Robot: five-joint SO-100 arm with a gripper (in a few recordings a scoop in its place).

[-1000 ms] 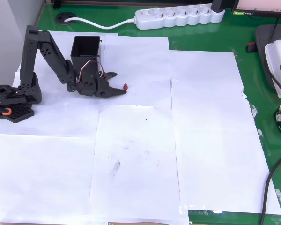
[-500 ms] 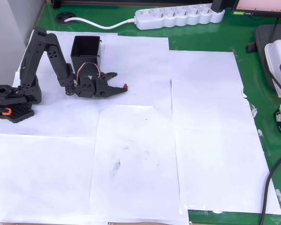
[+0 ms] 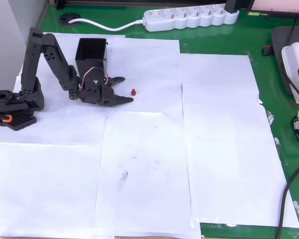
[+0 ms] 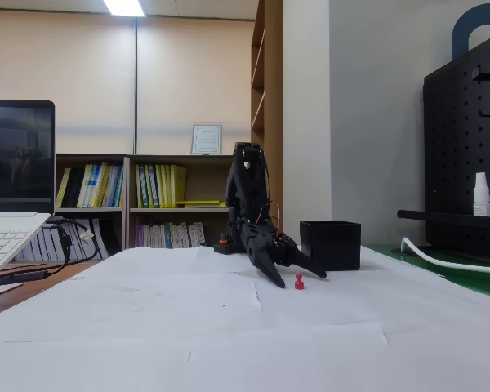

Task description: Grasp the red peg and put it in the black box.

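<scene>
The red peg (image 3: 133,92) stands upright on the white paper, just right of the black box (image 3: 91,54) and nearer the camera in the fixed view (image 4: 299,282). My black gripper (image 3: 127,89) lies low over the paper, open, with its fingertips spread on either side of the peg's left. The peg sits at the mouth of the jaws, with nothing gripping it. In the fixed view the gripper (image 4: 301,278) reaches down from the arm, with the peg between the two fingertips and the black box (image 4: 330,245) behind to the right.
White paper sheets (image 3: 149,164) cover a green table. A white power strip (image 3: 189,17) lies at the far edge and the arm's base (image 3: 12,107) sits at the left. A laptop (image 4: 12,204) stands at the left in the fixed view.
The arm rocked forward and back and the gripper dropped slightly and drew a little left. The peg stayed in the same spot on the paper.
</scene>
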